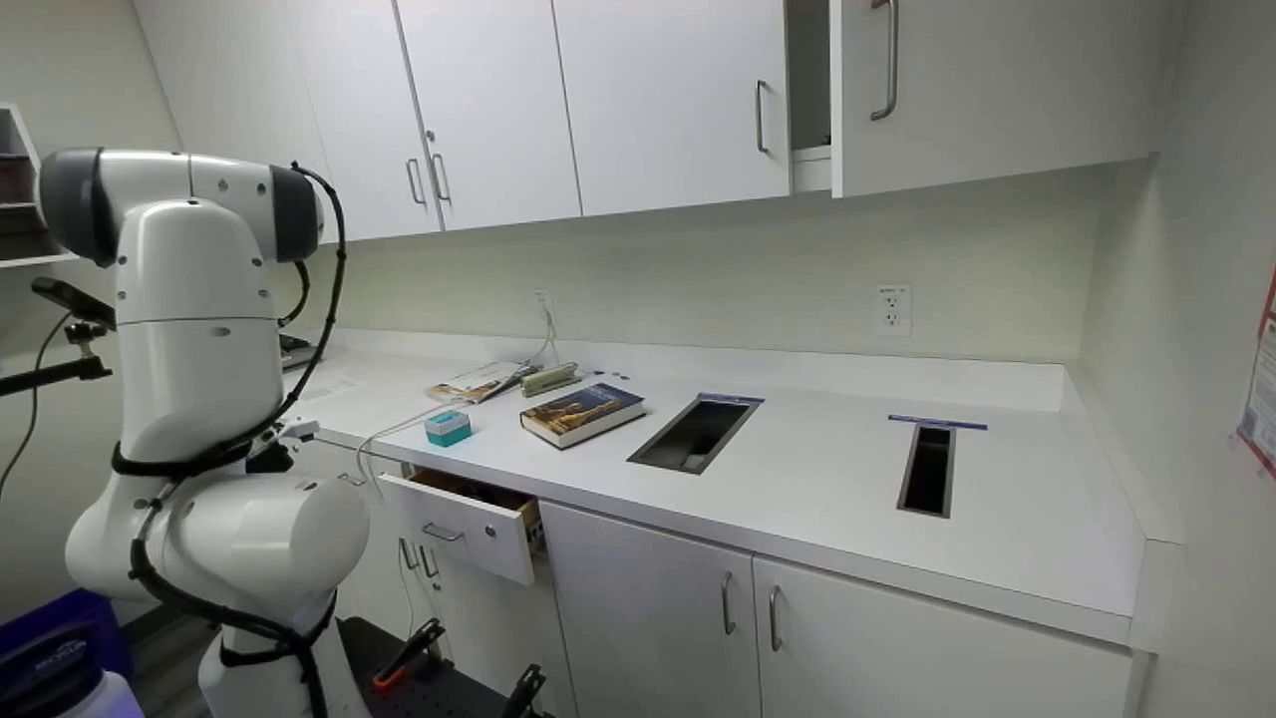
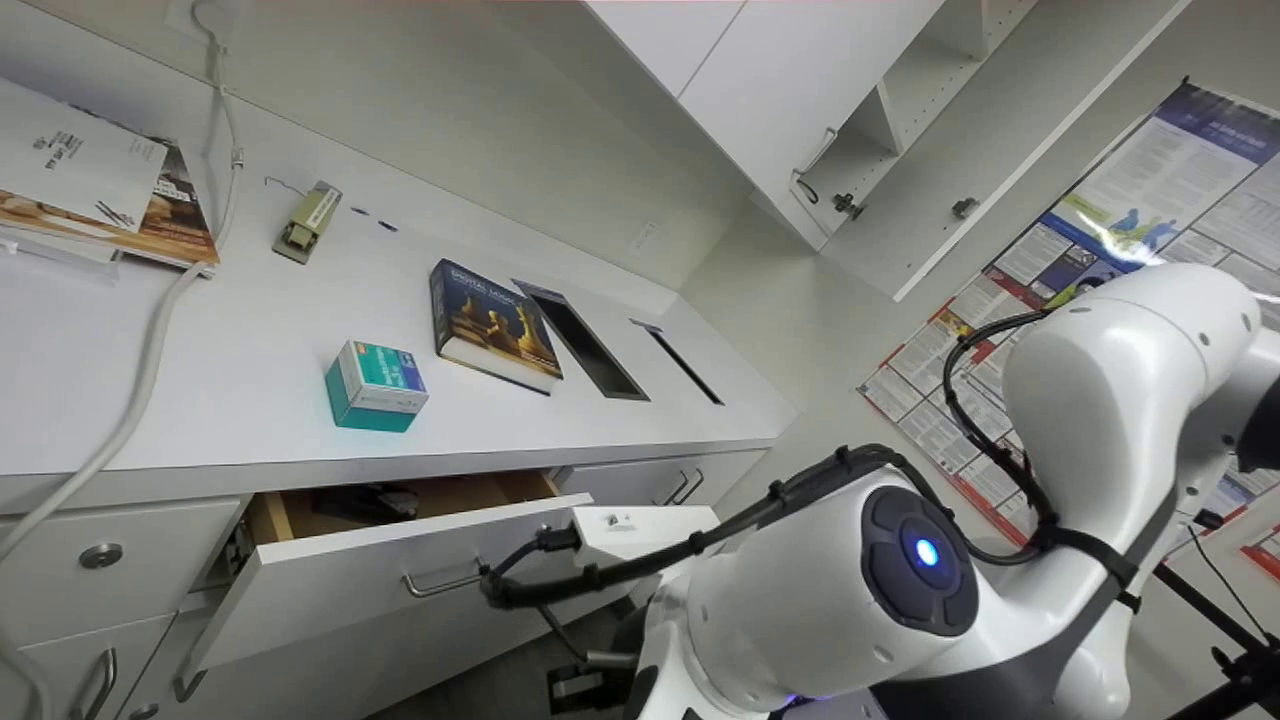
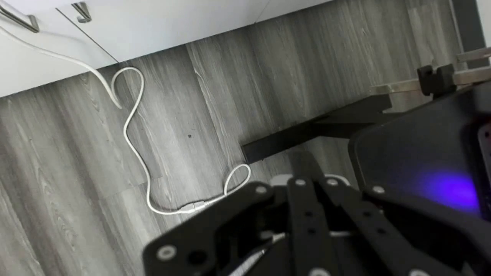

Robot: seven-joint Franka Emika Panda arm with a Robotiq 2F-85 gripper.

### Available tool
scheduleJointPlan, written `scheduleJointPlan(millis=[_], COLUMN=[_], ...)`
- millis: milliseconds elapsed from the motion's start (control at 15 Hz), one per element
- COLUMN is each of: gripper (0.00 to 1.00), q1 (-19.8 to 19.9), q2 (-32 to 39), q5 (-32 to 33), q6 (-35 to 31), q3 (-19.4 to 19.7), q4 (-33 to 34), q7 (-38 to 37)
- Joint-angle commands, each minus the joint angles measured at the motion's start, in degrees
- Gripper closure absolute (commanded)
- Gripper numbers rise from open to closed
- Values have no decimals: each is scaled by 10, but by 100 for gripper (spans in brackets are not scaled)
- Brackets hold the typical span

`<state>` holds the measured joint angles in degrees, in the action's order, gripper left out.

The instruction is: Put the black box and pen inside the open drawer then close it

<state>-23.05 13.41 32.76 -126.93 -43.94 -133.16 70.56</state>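
Note:
The drawer (image 1: 461, 527) stands partly open under the worktop, and its white front and light wooden inside also show in an exterior view (image 2: 330, 590). A dark thing (image 2: 366, 503) lies in it at the left; I cannot tell whether it is the black box. No pen shows clearly; two short dark blue pieces (image 2: 388, 226) on the worktop are too small to tell. My gripper (image 3: 305, 165) is shut with nothing visible between its fingertips. It hangs low over the floor outside the drawer front, partly seen in an exterior view (image 2: 588, 688).
On the worktop are a teal and white box (image 2: 376, 386), a thick book (image 2: 497, 325), a green tool (image 2: 308, 222), magazines (image 2: 100, 175) and a white cable (image 2: 150, 370). Two cut-outs (image 1: 698, 434) open in the worktop. A black cart (image 3: 414, 153) stands beside my gripper.

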Motion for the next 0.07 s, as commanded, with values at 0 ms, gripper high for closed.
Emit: scheduleJointPlan(millis=[0], gripper=[99], q1=[-6], q2=[-51], q5=[-72], q6=[41], q3=[0], q4=[0], q7=[22])
